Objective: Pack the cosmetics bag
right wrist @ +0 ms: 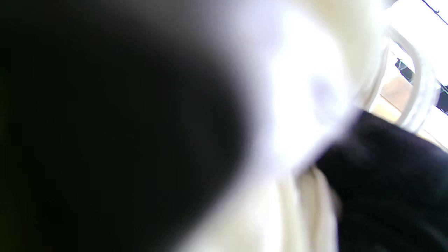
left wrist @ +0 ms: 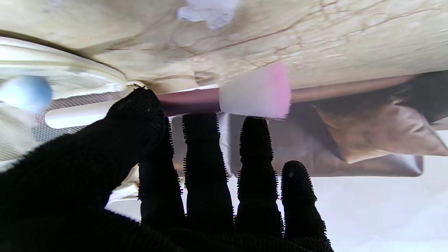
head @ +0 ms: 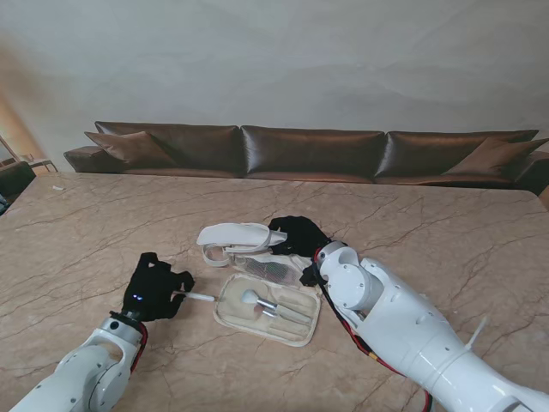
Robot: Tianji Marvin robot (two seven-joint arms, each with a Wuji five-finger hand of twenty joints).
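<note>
Holding a makeup brush [head: 199, 297], the left hand [head: 154, 288] moves just above the marble desk [head: 77, 232] to the left of the cosmetics bag [head: 268, 309]. Black glove on the hand. In the left wrist view the thumb [left wrist: 136, 112] presses the brush [left wrist: 224, 99] against the fingertips [left wrist: 199, 129]; the brush has a white handle end, a dark pinkish ferrule and a pale bristle head tinged pink. Brush lies roughly level, handle end toward the bag; in the stand view its white handle tip reaches almost to the bag's left rim, whether touching cannot be told.

Cosmetics bag: cream, unzipped and laid open flat near the middle of the desk. Nearer half forms a shallow tray holding a brush with a round pale head [head: 250, 297] and one more brush [head: 287, 311] lying beside it. Farther half is the lid flap [head: 236, 236], raised and tilted, with a mesh panel [head: 268, 269] between the two halves.

Right hand [head: 300, 236]: black glove, at the far right edge of the bag, on the raised flap. Fingers appear closed on the flap's edge, but the stand view is too small to be sure. Right wrist view is blurred: only dark glove [right wrist: 385, 175] against white bag material [right wrist: 308, 87]; grip state cannot be told from it.

Brown leather sofa [head: 309, 153] runs along the far edge of the desk.
</note>
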